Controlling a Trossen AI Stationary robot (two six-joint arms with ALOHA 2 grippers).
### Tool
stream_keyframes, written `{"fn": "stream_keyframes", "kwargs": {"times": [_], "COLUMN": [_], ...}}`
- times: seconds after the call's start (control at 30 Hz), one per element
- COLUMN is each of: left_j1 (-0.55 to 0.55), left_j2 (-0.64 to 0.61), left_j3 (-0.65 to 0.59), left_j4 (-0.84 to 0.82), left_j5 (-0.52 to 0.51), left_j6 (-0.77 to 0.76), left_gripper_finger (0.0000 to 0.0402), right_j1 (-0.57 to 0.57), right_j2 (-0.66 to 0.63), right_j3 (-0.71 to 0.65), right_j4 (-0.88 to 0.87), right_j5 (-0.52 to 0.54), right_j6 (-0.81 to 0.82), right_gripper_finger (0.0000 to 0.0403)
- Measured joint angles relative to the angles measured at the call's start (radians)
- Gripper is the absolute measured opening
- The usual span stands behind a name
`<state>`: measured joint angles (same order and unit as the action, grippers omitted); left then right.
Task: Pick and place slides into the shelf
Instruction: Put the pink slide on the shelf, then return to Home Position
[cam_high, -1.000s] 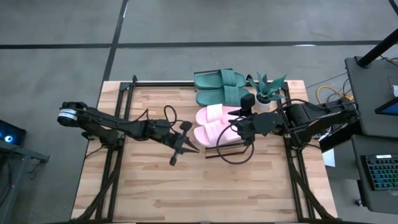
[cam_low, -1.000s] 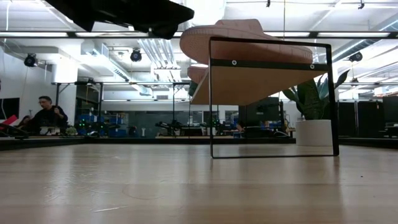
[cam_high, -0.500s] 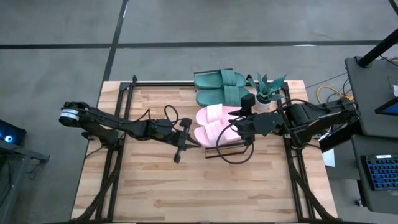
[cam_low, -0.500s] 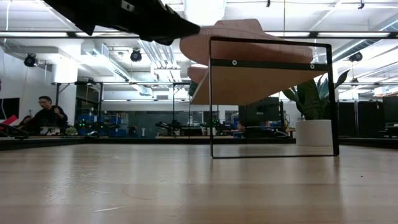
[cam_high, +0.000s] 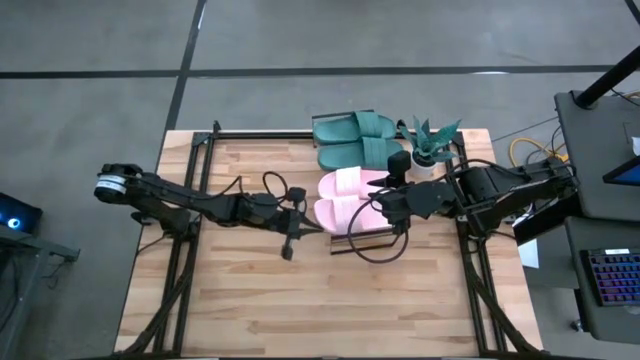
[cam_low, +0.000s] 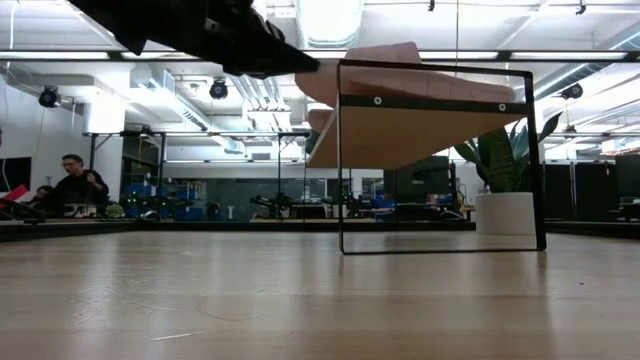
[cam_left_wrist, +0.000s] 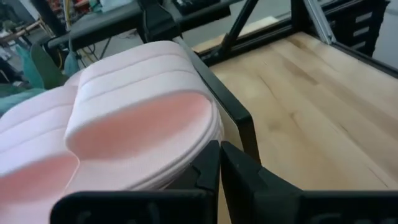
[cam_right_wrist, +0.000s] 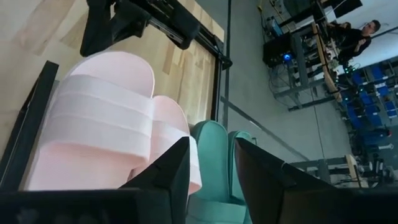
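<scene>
High view: all four slides sit in a row along the far-right part of the table (cam_high: 240, 300). The teal pair (cam_high: 356, 140) lies farthest back; the pink pair (cam_high: 352, 200) sits just in front of it, on the shelf (cam_high: 345, 243), of which only the black frame edge shows. A potted plant (cam_high: 430, 145) stands just right of the teal pair. The left gripper (cam_high: 312, 226) reaches in from the left, fingers pressed together, tip at the near-left edge of the pink pair. The right gripper (cam_high: 385, 203) hangs over the right end of the pink pair.

Low view: the shelf's black frame (cam_low: 440, 160) stands on the table, a pink sole (cam_low: 400, 60) above its plank. A dark arm (cam_low: 200, 30) crosses the upper left. A person (cam_low: 75, 185) sits far off in the room.

Left wrist view: the left fingers (cam_left_wrist: 214, 171) are closed with nothing between them, tips right against the rim of the nearest pink slide (cam_left_wrist: 140, 124), beside the frame corner.

Right wrist view: the right fingers (cam_right_wrist: 180, 165) stand partly apart, gripping nothing I can see, over the pink straps with the teal pair (cam_right_wrist: 214, 155) beyond. The other arm's gripper (cam_right_wrist: 118, 25) shows at the far end.
</scene>
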<state>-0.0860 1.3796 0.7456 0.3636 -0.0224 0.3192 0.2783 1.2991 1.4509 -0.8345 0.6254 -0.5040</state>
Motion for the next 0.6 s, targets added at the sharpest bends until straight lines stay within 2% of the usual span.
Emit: {"fn": "stream_keyframes", "kwargs": {"times": [0.33,0.6], "left_j1": [-0.030,-0.066], "left_j2": [-0.038,-0.202], "left_j3": [-0.007,-0.017], "left_j4": [-0.015,-0.203], "left_j5": [0.034,0.032], "left_j6": [-0.030,-0.156], "left_gripper_finger": [0.0000,0.0000], "right_j1": [0.000,0.000], "right_j2": [0.000,-0.001], "right_j3": [0.000,0.000], "right_j4": [-0.008,-0.031], "right_j5": [-0.003,-0.003], "right_j6": [0.017,0.041], "right_gripper_finger": [0.0113,0.0115]}}
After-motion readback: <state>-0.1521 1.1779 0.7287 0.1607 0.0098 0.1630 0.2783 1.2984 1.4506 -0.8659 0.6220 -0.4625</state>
